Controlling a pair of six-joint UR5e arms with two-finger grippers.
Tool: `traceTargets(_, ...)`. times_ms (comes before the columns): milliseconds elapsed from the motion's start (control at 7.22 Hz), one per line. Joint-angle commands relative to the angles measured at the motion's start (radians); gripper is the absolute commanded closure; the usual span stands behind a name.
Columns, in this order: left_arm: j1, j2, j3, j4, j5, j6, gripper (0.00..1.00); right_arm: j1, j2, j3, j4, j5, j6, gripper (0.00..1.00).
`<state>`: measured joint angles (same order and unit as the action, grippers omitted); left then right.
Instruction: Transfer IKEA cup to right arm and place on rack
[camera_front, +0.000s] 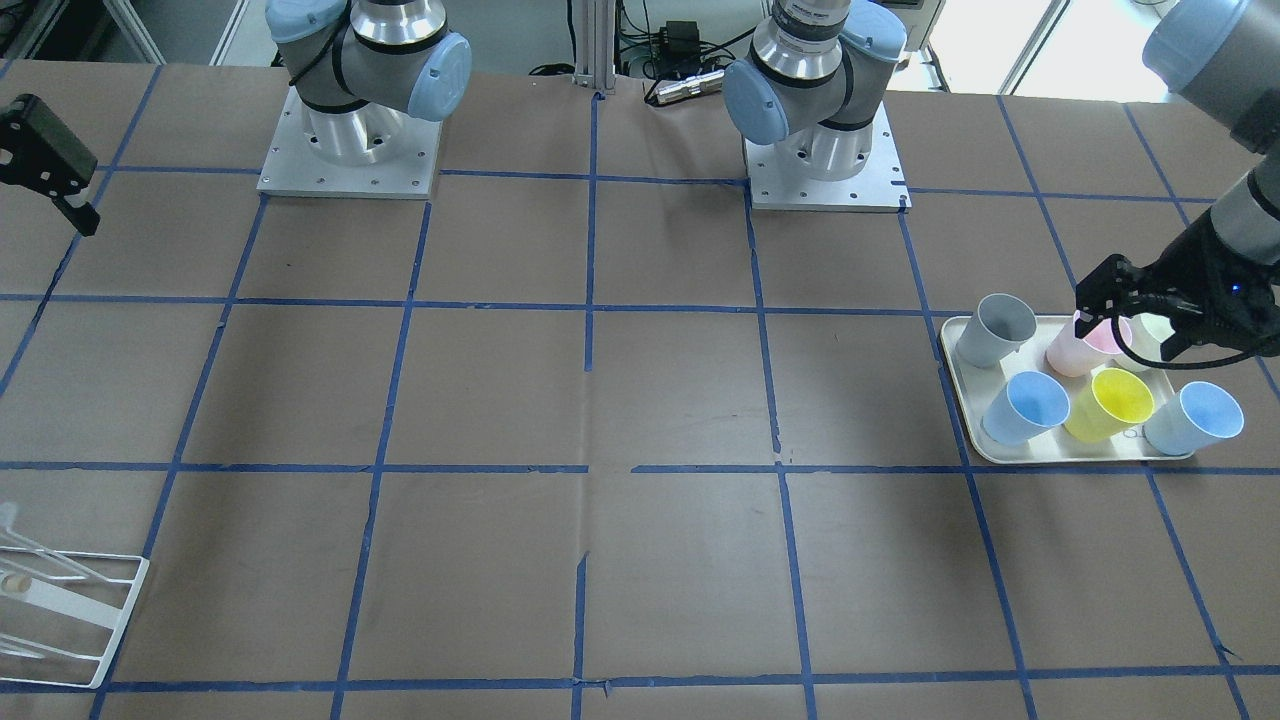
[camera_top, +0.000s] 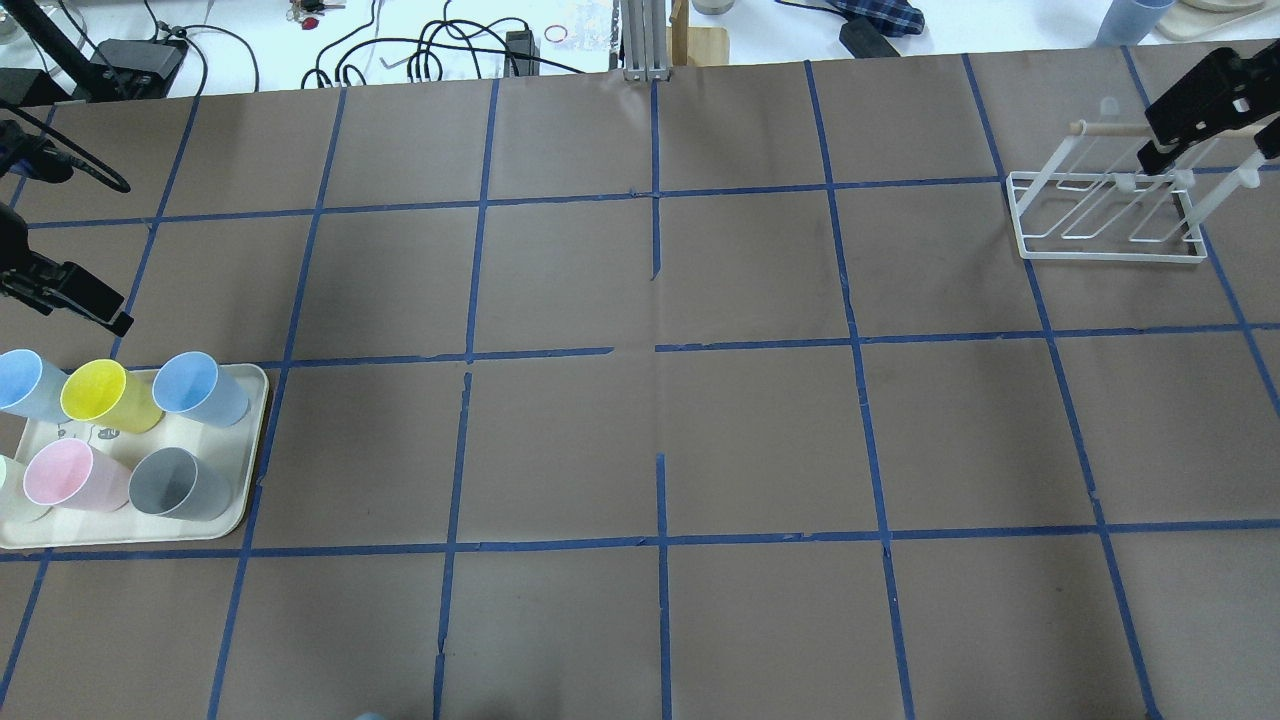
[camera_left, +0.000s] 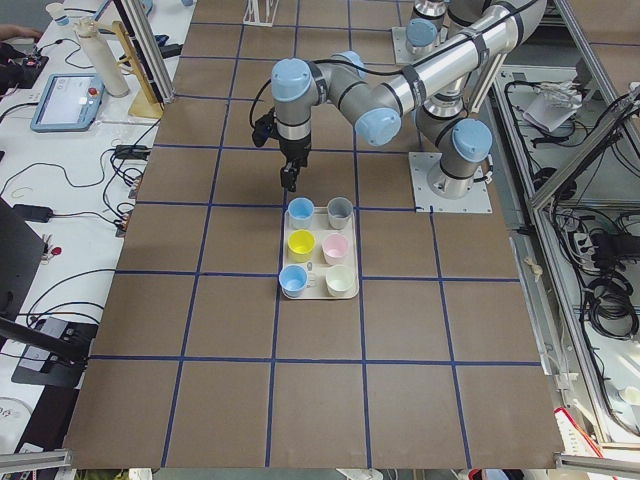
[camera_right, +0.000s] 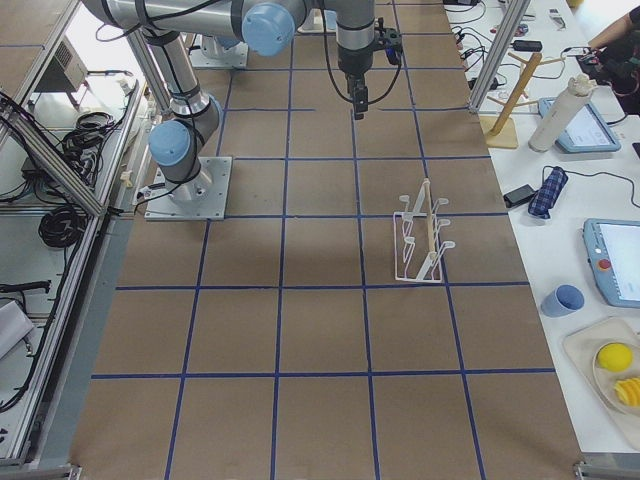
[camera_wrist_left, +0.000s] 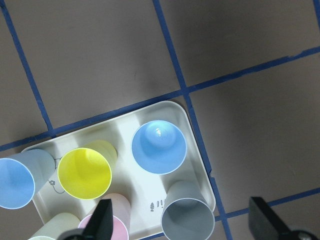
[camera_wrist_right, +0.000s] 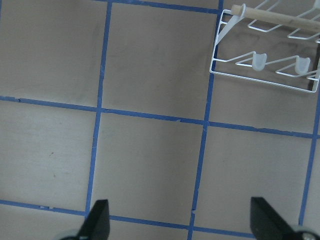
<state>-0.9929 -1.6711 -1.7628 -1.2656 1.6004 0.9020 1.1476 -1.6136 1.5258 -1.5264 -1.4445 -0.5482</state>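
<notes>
Hovering over the cream tray (camera_wrist_left: 122, 127), the left gripper (camera_wrist_left: 183, 220) is seen spread wide, empty. The IKEA cup (camera_wrist_left: 159, 147) stands upright there, yellow cup (camera_wrist_left: 84, 173) and grey cup (camera_wrist_left: 187, 217) just beside; either may be clipped and toppled on descent. Near the rack (camera_wrist_right: 280, 16), the right gripper (camera_wrist_right: 181, 220) is likewise wide.

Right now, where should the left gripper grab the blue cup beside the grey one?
From above, pinch the rim of the blue cup: one finger inside, one outside on the side away from the yellow cup. It stands upright, mouth up, and the grey cup crowds another side.
</notes>
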Motion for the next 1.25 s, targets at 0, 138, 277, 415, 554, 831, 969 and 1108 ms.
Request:
traceTargets(0, 0.026, -0.056, -0.091, 0.193, 0.006, 0.063, 0.11, -0.077, 0.001, 0.028, 0.189, 0.215, -0.042, 0.00)
traceTargets(138, 0.027, -0.074, -0.105, 0.204, 0.004, 0.064, 0.18, -0.078, 0.001, 0.030, 0.275, 0.284, -0.042, 0.00)
traceTargets(277, 0.027, -0.096, -0.106, 0.204, 0.004, 0.064, 0.21, -0.078, 0.003, 0.030, 0.372, 0.377, -0.048, 0.00)
traceTargets(415, 0.027, -0.117, -0.106, 0.204, 0.001, 0.066, 0.27, -0.078, 0.017, 0.031, 0.452, 0.473, -0.052, 0.00)
traceTargets(554, 0.027, -0.139, -0.106, 0.203, 0.006, 0.090, 0.34, -0.077, 0.055, 0.031, 0.570, 0.577, -0.070, 0.00)
traceTargets(831, 0.027, -0.165, -0.106, 0.201, 0.009, 0.106, 0.33, -0.068, 0.113, 0.031, 0.806, 0.766, -0.188, 0.01)
traceTargets(969, 0.025, -0.171, -0.106, 0.201, 0.007, 0.106, 0.33, -0.060, 0.115, 0.030, 0.878, 0.838, -0.202, 0.02)
traceTargets(1108, 0.025, -0.179, -0.106, 0.199, 0.012, 0.106, 0.33, -0.036, 0.113, 0.030, 0.920, 0.901, -0.202, 0.04)
